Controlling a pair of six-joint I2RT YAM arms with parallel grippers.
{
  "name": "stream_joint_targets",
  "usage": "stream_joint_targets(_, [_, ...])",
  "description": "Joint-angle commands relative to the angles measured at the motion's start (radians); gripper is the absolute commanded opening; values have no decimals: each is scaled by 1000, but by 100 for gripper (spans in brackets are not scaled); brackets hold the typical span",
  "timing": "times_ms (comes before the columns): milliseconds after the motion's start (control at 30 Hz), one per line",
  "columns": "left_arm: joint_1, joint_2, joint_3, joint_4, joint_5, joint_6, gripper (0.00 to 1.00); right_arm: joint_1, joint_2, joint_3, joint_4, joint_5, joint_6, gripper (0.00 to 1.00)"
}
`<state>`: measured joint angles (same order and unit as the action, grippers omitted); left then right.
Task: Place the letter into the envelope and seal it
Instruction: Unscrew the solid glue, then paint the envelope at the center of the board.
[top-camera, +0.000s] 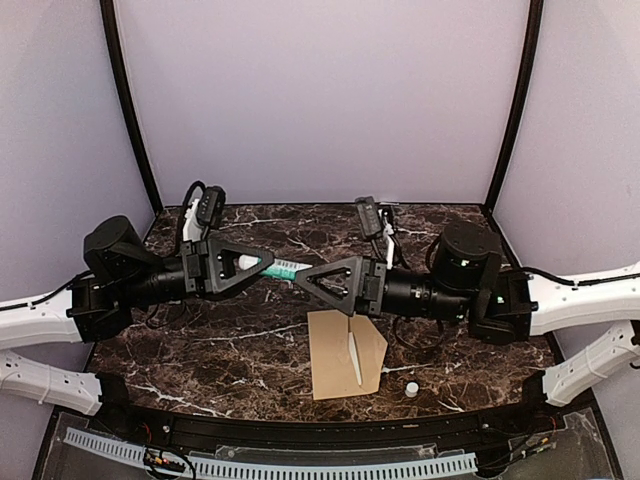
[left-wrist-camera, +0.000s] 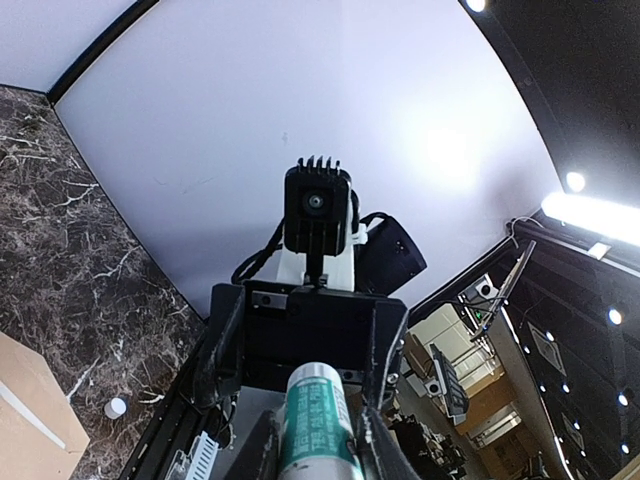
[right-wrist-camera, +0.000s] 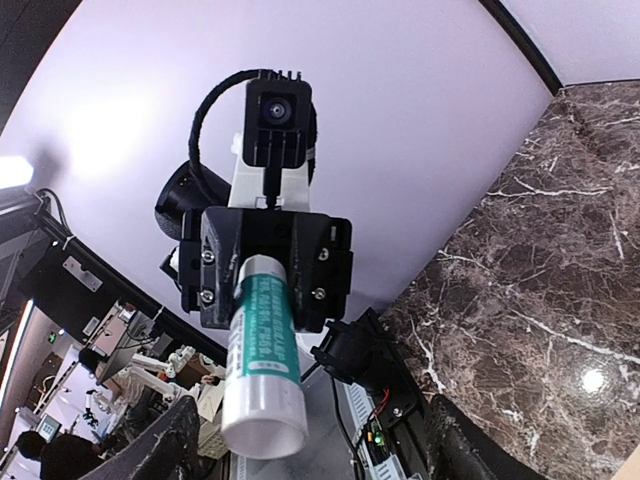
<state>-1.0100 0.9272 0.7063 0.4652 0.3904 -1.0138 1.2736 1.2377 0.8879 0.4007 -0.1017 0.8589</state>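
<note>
A: Where does the envelope (top-camera: 335, 365) lie?

B: Flat on the marble table (top-camera: 200, 340), near the front edge and below the 2 arms. Its pointed flap (top-camera: 378, 350) seems to lie open toward the right. A thin white strip (top-camera: 355, 358) runs along the mouth. It may be the edge of the letter tucked inside, but I cannot tell. No loose sheet shows anywhere.

A: And the claws?

B: The left gripper (top-camera: 262, 263) is clamped on the base of a teal-and-white glue stick (top-camera: 285, 268), holding it level in the air with its tip toward the right arm. The right gripper (top-camera: 303, 280) stands at that tip with its fingers (right-wrist-camera: 165, 440) spread wide on either side, touching nothing.

A: So sealing is the step in hand?

B: I judge so. A small white cap (top-camera: 411, 388) sits on the table just right of the envelope. It is likely the stick's own, so the glue end is probably bare.

A: How to do it well?

B: Close the right gripper on the tube first, then let the left one go. Then tip the stick down and run it lightly along the inner edges of the flap only, since thin paper drags and wrinkles. The freed left claw could pin the envelope's body meanwhile, then fold the flap over and press along it.
</note>
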Motion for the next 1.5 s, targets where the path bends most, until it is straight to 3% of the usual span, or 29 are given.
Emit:
stream_joint_targets(0, [2, -17, -18, 53, -12, 9, 0, 19, 34, 48, 131, -18, 21, 72])
stream_joint_targets(100, [2, -17, -19, 52, -6, 8, 0, 21, 53, 63, 154, -20, 22, 66])
stream_joint_targets(267, [2, -9, -18, 59, 6, 6, 0, 24, 82, 88, 160, -18, 24, 45])
stream_joint_targets(400, [2, -7, -19, 66, 7, 6, 0, 26, 92, 95, 157, -18, 26, 36])
stream_joint_targets(1200, [2, 10, -31, 87, 40, 0, 0, 27, 146, 144, 155, -30, 33, 25])
stream_joint_targets(1467, [2, 15, -37, 74, 45, -2, 0, 27, 141, 140, 133, 4, 32, 12])
